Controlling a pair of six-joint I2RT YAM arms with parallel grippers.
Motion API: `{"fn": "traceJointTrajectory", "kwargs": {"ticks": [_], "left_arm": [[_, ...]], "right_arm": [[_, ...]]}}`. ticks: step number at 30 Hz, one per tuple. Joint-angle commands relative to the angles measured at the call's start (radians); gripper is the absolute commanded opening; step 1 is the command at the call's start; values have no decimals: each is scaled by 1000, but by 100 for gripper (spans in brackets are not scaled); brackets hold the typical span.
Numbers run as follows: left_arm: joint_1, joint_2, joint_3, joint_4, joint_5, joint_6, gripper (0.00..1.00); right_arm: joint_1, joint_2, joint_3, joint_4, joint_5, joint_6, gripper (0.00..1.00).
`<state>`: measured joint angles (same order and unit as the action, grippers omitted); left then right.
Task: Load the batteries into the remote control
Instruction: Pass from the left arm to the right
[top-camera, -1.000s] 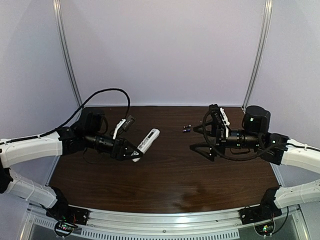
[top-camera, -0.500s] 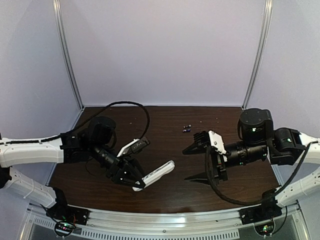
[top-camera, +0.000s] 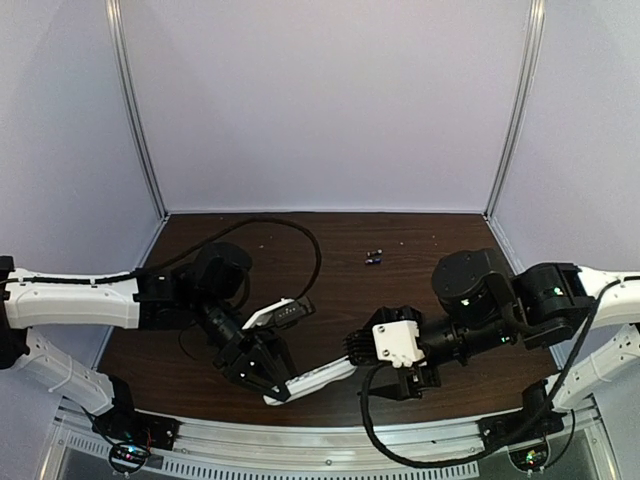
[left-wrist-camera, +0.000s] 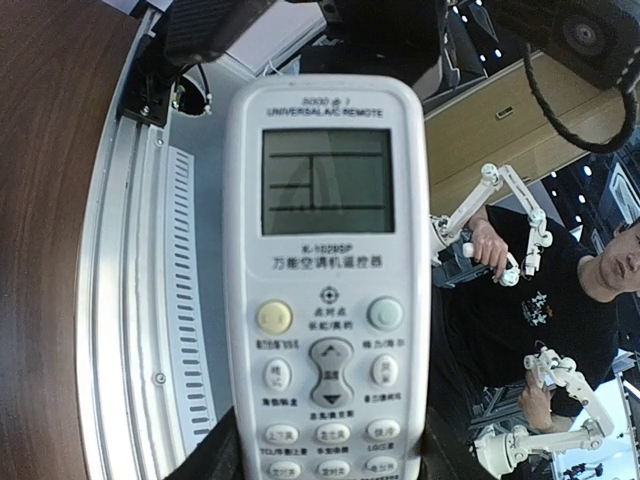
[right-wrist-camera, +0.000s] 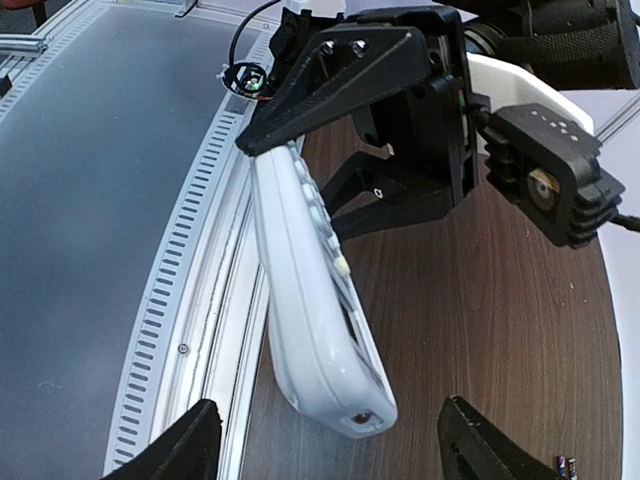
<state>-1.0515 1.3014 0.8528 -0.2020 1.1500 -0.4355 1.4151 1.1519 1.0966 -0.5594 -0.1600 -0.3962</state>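
Left claw (top-camera: 272, 388) is clamped on the button end of the small white rectangular plastic remote control (top-camera: 318, 377), holding it out by the front edge of the dark brown wooden table (top-camera: 330, 290), screen face toward its own camera. Right claw (right-wrist-camera: 328, 418) is spread wide, a finger either side of the remote's free end, gripping nothing; whether a finger touches the casing I can't tell from here. The two tiny bluish-purple batteries (top-camera: 375, 257) lie together far back on the table, well apart from both claws. This reads as a handover or regrip, bay not yet loaded. Next call: right claw closes squarely on that end so the remote can be turned bay-up.
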Motion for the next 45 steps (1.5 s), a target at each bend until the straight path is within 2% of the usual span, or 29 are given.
{"fn": "traceJointTrajectory", "kwargs": {"ticks": [1, 5, 9, 17, 22, 24, 28, 29, 31, 34, 37, 39, 42, 45], "left_arm": [[-21, 35, 32, 7, 33, 39, 32], [-28, 62, 37, 12, 47, 42, 32], [-38, 78, 41, 30, 62, 40, 31], [-51, 99, 51, 41, 83, 38, 31], [-51, 93, 52, 48, 88, 38, 32], [-50, 91, 54, 50, 85, 41, 37], [-51, 63, 50, 51, 39, 60, 69], [-51, 55, 47, 51, 18, 62, 74], [-50, 29, 56, 23, -38, 81, 87], [-36, -25, 92, -40, -147, 120, 97], [13, -104, 107, -62, -277, 136, 98], [49, -178, 68, -10, -386, 104, 97], [60, -303, -15, 70, -613, 75, 97], [59, -403, -57, 59, -833, 106, 97]], "right_arm": [[41, 19, 47, -16, 67, -45, 75], [76, 33, 58, -18, 76, -53, 71], [106, 55, 83, -42, 84, -60, 58], [129, 79, 84, -53, 116, -70, 47], [138, 89, 93, -57, 136, -71, 33], [138, 93, 98, -59, 139, -66, 23], [138, 99, 105, -60, 153, -40, 4], [139, 98, 106, -58, 153, -27, 0], [139, 94, 102, -53, 143, -1, 0], [135, 77, 95, -42, 125, 34, 0], [111, 59, 86, -33, 94, 78, 0], [71, 57, 85, -29, 46, 131, 0], [-13, 55, 76, 10, -66, 219, 0], [-111, 58, 65, 48, -157, 297, 0]]}}
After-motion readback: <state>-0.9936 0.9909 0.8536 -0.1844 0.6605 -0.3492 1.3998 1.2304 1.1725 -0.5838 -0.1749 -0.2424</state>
